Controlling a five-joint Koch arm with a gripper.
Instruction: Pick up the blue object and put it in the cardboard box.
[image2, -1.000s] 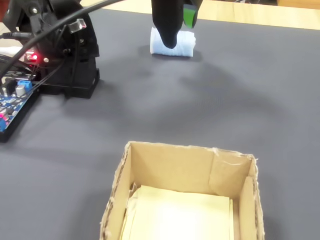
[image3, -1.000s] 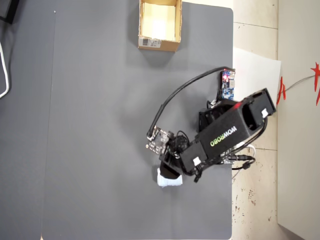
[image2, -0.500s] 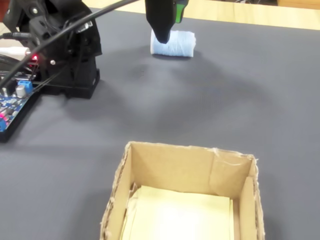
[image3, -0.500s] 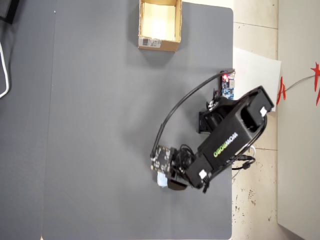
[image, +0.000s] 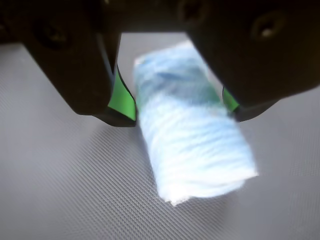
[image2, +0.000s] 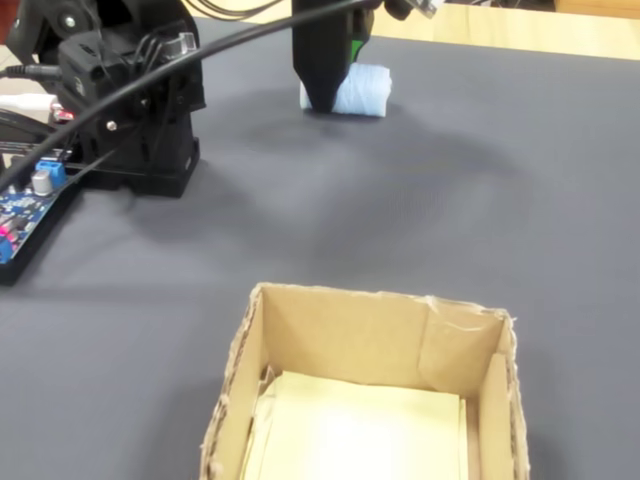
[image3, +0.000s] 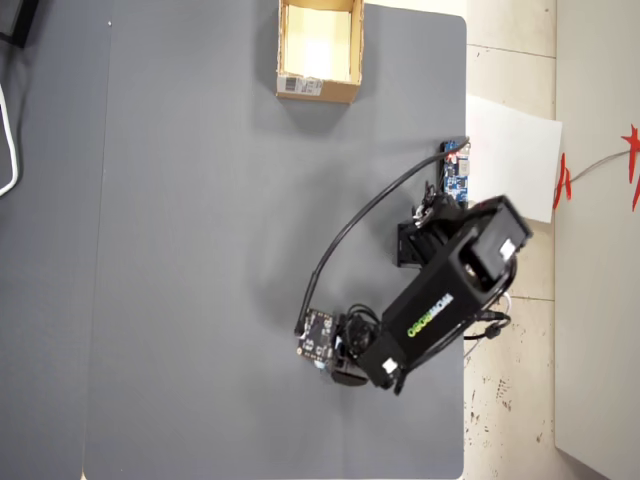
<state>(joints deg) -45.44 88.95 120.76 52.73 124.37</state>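
The blue object (image: 192, 135), a pale, soft, bundle of wound yarn, lies on the grey mat (image: 60, 190). My gripper (image: 179, 107) is lowered over it with one green-padded finger on each side. Both pads sit right at the bundle's edges, and it does not look squeezed or lifted. In the fixed view the blue object (image2: 365, 92) rests on the mat at the far side, with the gripper (image2: 335, 100) standing over its left end. The cardboard box (image2: 380, 300) stands open-topped in the foreground, far from the gripper. In the overhead view the cardboard box (image3: 285, 40) is at the top and my arm hides the blue object.
The arm's black base (image2: 140, 110) and a dark-blue circuit board (image2: 25, 205) sit at the left in the fixed view, with a cable arcing above. In the overhead view, white paper (image3: 515, 150) lies beyond the mat's right edge.
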